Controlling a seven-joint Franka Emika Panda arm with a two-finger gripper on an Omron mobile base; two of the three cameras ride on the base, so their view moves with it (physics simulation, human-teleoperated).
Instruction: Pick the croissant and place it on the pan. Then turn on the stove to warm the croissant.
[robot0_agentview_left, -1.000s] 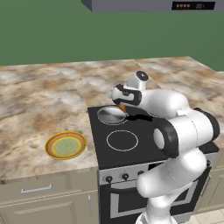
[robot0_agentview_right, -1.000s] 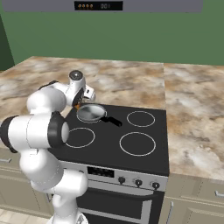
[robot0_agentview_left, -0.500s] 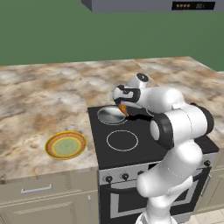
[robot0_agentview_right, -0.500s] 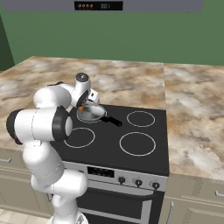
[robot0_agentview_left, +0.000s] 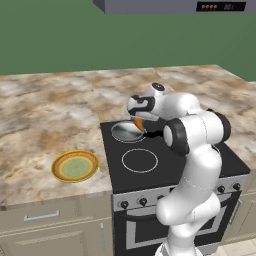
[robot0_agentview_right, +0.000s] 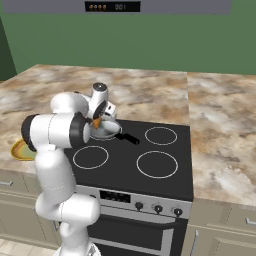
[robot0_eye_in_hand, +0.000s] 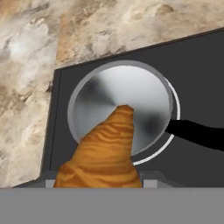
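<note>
ridged croissant (robot0_eye_in_hand: 103, 157), round shiny pan (robot0_eye_in_hand: 100, 94)

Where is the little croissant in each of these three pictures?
Left base view: croissant at centre, held just above the pan's right edge.
Right base view: left of centre, at the pan's left side.
Hand view: bottom centre, over the pan.
Shared landmark: the pan.
</note>
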